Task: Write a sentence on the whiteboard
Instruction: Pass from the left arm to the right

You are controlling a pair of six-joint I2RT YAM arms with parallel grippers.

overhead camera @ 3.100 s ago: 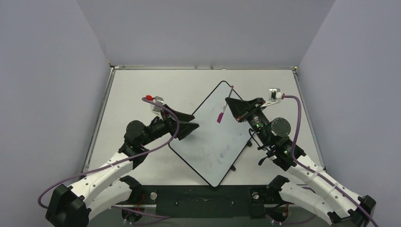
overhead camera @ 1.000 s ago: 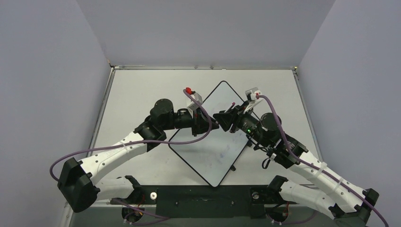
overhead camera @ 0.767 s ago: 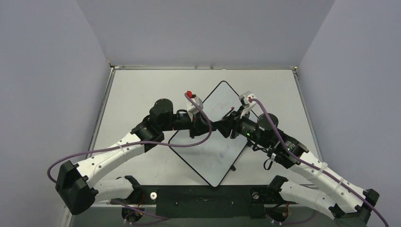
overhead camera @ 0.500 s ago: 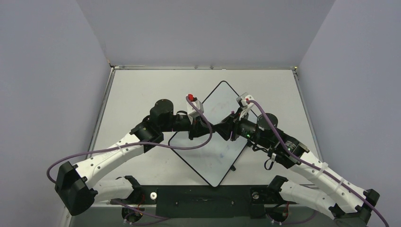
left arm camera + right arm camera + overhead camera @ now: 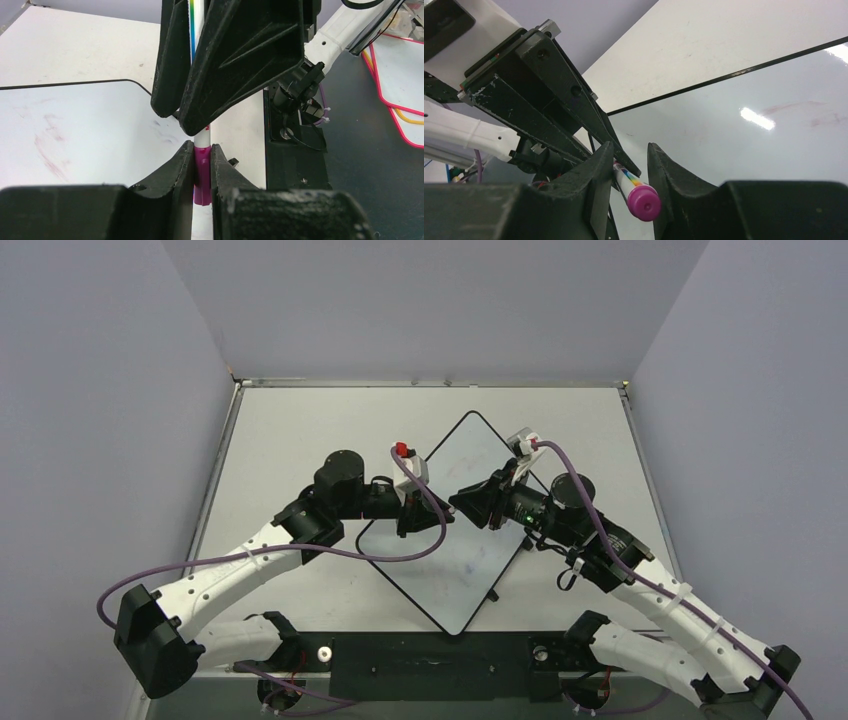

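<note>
The whiteboard (image 5: 455, 565) lies turned like a diamond on the table, glossy white with a black rim. The sentence is out of view; only faint reddish and bluish smudges (image 5: 47, 150) mark the board. Above its middle the two grippers meet tip to tip. My left gripper (image 5: 202, 147) is shut on the magenta cap (image 5: 202, 175) of a marker. My right gripper (image 5: 630, 150) straddles the marker's white, rainbow-striped barrel (image 5: 626, 181). The barrel leans on one finger and a gap shows at the other, so the jaws stand open. The barrel's magenta end (image 5: 643, 204) points at the right wrist camera.
Off-white tabletop (image 5: 300, 430) surrounds the board, with a raised metal edge at the back and left. Purple cables loop from both wrists. A small black clip (image 5: 493, 595) sits at the board's lower right rim. Grey walls close in on three sides.
Three seconds ago the right gripper alone held the marker, with the left gripper apart. Over the last second the left stays shut on the cap while the right jaws are now part open round the barrel.
</note>
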